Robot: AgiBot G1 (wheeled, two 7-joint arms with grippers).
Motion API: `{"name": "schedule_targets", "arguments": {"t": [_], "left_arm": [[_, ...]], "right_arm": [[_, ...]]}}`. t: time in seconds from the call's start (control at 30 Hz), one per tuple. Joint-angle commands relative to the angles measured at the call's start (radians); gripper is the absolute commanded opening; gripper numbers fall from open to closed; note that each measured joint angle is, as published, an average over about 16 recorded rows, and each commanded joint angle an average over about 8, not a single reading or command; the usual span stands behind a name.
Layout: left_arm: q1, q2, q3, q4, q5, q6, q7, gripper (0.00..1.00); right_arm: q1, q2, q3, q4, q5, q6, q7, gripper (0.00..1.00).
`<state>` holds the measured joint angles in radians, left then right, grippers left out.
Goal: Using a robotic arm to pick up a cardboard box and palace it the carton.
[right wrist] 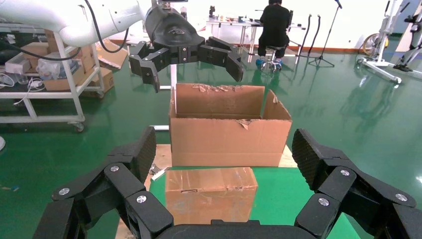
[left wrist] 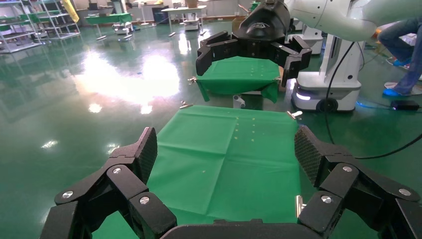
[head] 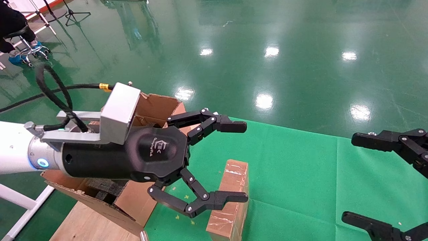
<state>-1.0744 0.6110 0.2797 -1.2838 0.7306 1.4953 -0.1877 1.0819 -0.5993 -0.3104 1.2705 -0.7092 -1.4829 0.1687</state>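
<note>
The cardboard box [head: 230, 197], slim, brown and taped, lies on the green cloth [head: 301, 174]; it also shows in the right wrist view [right wrist: 209, 194]. The carton [head: 155, 105] stands just left of it with its flaps up and black foam [head: 107, 189] inside; in the right wrist view the carton [right wrist: 229, 134] is beyond the box. My left gripper [head: 246, 162], on the white robotic arm [head: 13, 150], is open and empty, held in the air beside the carton and above the box. Its own view [left wrist: 226, 149] shows the cloth and my right gripper. My right gripper [head: 349, 177] is open and empty at the right, facing the box [right wrist: 225, 149].
The carton rests on a wooden board [head: 90, 224] at the table's left end. A white frame [head: 20, 204] stands lower left. A person on a stool [head: 13, 26] sits far back left. A shelving cart [right wrist: 50, 74] stands beyond the carton.
</note>
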Motion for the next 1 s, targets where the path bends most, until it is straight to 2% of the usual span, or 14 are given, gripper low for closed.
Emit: {"name": "schedule_targets", "arguments": {"t": [0.03,0.47,0.5,0.53,0.63,0.73,0.77,0.8,0.9,1.0], "left_arm": [[0.000,0.000,0.000,0.000,0.000,0.000,0.000,1.00],[0.000,0.000,0.000,0.000,0.000,0.000,0.000,1.00],[0.000,-0.001,0.001,-0.001,0.002,0.000,0.000,1.00],[0.000,-0.001,0.001,-0.001,0.003,0.001,0.000,1.00],[-0.007,-0.010,0.011,-0.010,0.031,-0.001,-0.007,1.00],[-0.041,-0.026,0.037,-0.033,0.107,-0.005,-0.028,1.00],[-0.059,-0.029,0.049,-0.040,0.140,-0.005,-0.040,1.00],[-0.080,-0.030,0.062,-0.046,0.174,-0.006,-0.054,1.00],[-0.143,-0.026,0.097,-0.057,0.259,-0.004,-0.096,1.00],[-0.189,-0.014,0.122,-0.058,0.296,0.001,-0.131,1.00]], "right_arm": [[0.000,0.000,0.000,0.000,0.000,0.000,0.000,1.00],[0.000,0.000,0.000,0.000,0.000,0.000,0.000,0.99],[0.000,0.000,0.000,0.000,0.000,0.000,0.000,0.91],[0.000,0.000,0.000,0.000,0.000,0.000,0.000,0.80],[0.000,0.000,0.000,0.000,0.000,0.000,0.000,0.42],[0.000,0.000,0.000,0.000,0.000,0.000,0.000,0.06],[0.000,0.000,0.000,0.000,0.000,0.000,0.000,0.01],[0.000,0.000,0.000,0.000,0.000,0.000,0.000,0.00],[0.000,0.000,0.000,0.000,0.000,0.000,0.000,0.00],[0.000,0.000,0.000,0.000,0.000,0.000,0.000,0.00]]}}
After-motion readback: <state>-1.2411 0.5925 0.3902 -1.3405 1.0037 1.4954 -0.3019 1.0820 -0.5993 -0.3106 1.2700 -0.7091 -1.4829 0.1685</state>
